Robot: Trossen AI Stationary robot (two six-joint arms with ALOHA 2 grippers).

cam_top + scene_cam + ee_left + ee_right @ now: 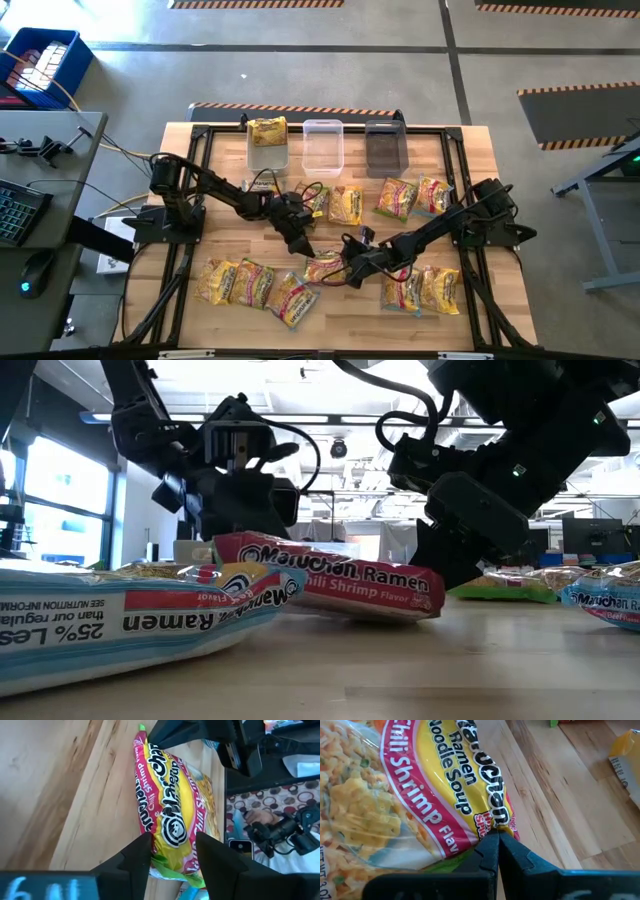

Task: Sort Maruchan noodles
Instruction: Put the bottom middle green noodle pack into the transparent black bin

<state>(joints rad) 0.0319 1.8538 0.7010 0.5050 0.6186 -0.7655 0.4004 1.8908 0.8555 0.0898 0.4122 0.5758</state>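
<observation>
Two dark arms meet over one Chili Shrimp packet (pixel 325 268), which lies on the wooden worktop (pixel 330 235) just below centre, toward six o'clock in the high view. The left end effector (pixel 303 247) reaches in from ten o'clock; in its wrist view the fingers (pixel 135 862) stand apart on either side of one end of the packet (pixel 172 815), straddling it, and whether they press on the plastic cannot be told. The right end effector (pixel 352 266) comes from three o'clock; its fingers (pixel 487 851) are closed together, pinching the crimped edge of the same packet (pixel 425 790). In the low view the packet (pixel 330 588) sits tilted, one end raised off the wood.

Other ramen packets lie around it: a group of three (pixel 248 283) at seven o'clock, a pair (pixel 420 290) at five o'clock, two (pixel 412 196) at two o'clock and two (pixel 345 204) just above centre. Along the twelve o'clock edge stand three bins: a clear bin (pixel 268 147) holding a yellow packet (pixel 267 131), a second clear bin (pixel 323 146) and a dark bin (pixel 384 146).
</observation>
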